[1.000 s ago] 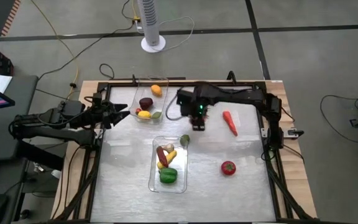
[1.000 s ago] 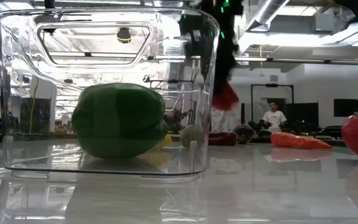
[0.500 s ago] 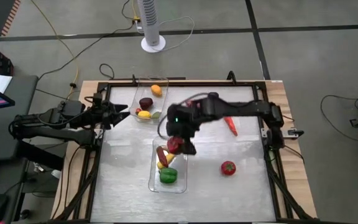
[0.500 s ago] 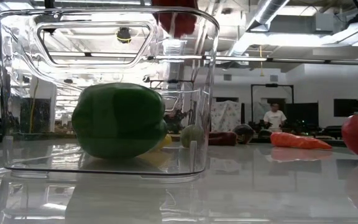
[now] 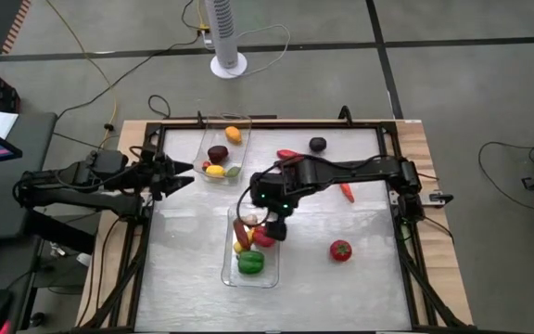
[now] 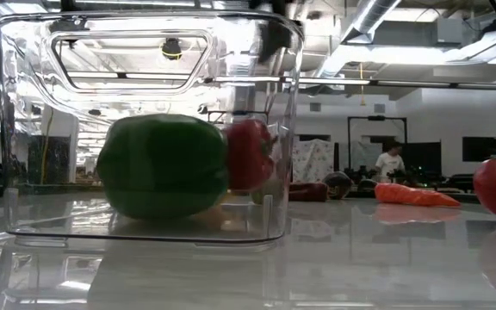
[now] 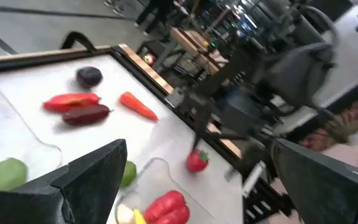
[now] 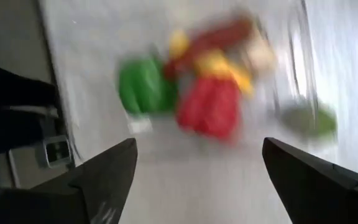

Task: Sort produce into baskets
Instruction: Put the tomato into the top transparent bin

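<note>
The near clear basket (image 5: pixel 231 269) holds a green pepper (image 5: pixel 250 262), a red pepper (image 5: pixel 263 237) and some yellow and dark red pieces. The red pepper leans against the green pepper (image 6: pixel 162 168) in the low view (image 6: pixel 248 155). My right gripper (image 5: pixel 273 223) hangs open just above this basket, and its wrist view (image 8: pixel 199 146) looks down on the red pepper (image 8: pixel 210 109). My left gripper (image 5: pixel 182 171) is open and empty beside the far basket (image 5: pixel 204 148), which holds several fruits.
A tomato (image 5: pixel 340 249), a carrot (image 5: pixel 345 190), another red pepper (image 5: pixel 287 154) and a dark plum (image 5: pixel 317 144) lie loose on the table's right half. A lime (image 8: pixel 306 118) lies just outside the near basket. A black frame (image 5: pixel 401 232) rims the table.
My right gripper has carried the red pepper from the table's far middle toward the near basket, come down over it and let go. The pepper now lies in the basket against the green pepper. A loose red pepper and a plum at the far side have come into view.
</note>
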